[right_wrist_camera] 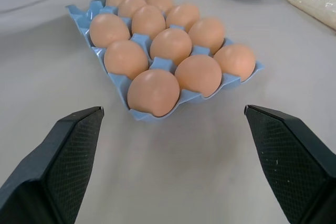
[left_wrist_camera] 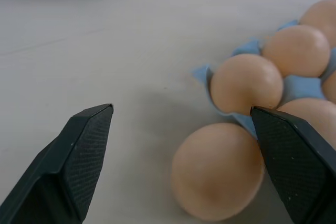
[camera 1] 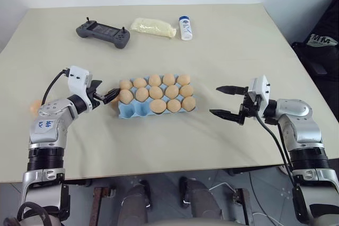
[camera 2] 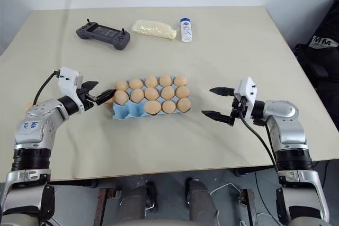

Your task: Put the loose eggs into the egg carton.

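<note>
The light blue egg carton (camera 1: 131, 111) lies mid-table with most cups holding tan-orange eggs (camera 1: 156, 92); its two front-left cups are bare. One loose egg (left_wrist_camera: 218, 169) rests on the table against the carton's near-left corner. My left gripper (camera 1: 105, 92) is open at that corner, and the loose egg lies between its fingers (left_wrist_camera: 84, 156), closer to one of them. A tan-orange shape like another egg (camera 1: 34, 106) peeks out beside my left forearm. My right gripper (camera 1: 215, 100) is open and holds nothing, a hand's width right of the carton.
A grey controller (camera 1: 103, 33), a pale yellow bag (camera 1: 153, 27) and a white bottle with a blue cap (camera 1: 185, 28) lie along the table's far side. A black bag (camera 1: 320, 43) sits off the right edge.
</note>
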`<state>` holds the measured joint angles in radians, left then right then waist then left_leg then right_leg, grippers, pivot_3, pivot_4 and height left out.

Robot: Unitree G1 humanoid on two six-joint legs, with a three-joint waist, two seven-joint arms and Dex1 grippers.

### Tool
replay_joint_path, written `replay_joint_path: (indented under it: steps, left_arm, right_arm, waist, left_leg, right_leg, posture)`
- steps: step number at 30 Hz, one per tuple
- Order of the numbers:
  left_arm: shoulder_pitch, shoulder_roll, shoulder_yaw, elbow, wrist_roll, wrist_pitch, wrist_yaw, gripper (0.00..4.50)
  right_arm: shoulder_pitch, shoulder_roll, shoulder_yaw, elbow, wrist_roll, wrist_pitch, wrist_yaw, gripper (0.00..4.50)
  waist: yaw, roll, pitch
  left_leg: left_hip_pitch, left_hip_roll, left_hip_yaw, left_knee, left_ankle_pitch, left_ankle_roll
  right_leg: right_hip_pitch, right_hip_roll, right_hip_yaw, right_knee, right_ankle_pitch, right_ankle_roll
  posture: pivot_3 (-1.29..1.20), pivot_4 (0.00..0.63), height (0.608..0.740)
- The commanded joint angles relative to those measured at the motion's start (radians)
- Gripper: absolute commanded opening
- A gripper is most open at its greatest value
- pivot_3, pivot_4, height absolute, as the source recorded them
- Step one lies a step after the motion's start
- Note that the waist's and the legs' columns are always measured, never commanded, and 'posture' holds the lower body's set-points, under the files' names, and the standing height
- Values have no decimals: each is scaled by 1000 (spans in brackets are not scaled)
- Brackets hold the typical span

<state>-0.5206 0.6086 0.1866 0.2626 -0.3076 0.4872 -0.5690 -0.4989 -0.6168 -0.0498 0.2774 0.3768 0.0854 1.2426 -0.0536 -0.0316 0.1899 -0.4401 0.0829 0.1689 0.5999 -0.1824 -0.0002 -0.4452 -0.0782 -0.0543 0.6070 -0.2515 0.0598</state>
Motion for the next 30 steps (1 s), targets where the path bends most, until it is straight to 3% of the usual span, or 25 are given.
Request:
replay_joint_path:
  steps: [1,30]
  left_arm:
    - [-33,9,-16,36,34,-33,-4,4458]
    - [71,36,-12,-90,87,36,30,4458]
  right_arm:
    - [6,-16,-32,-45,19,-2,-11,4500]
    - [-8,-10,-19,-33,12,-5,-23,4500]
  waist:
    - [2,0,0]
    - [1,0,0]
  left_leg:
    - [0,0,0,0,0,0]
    - [0,1,0,5,0,1]
  right_leg:
    - [0,0,0,0,0,0]
    - [0,-1,0,4,-2,-4]
  posture:
    - [0,150,740]
    - [0,150,740]
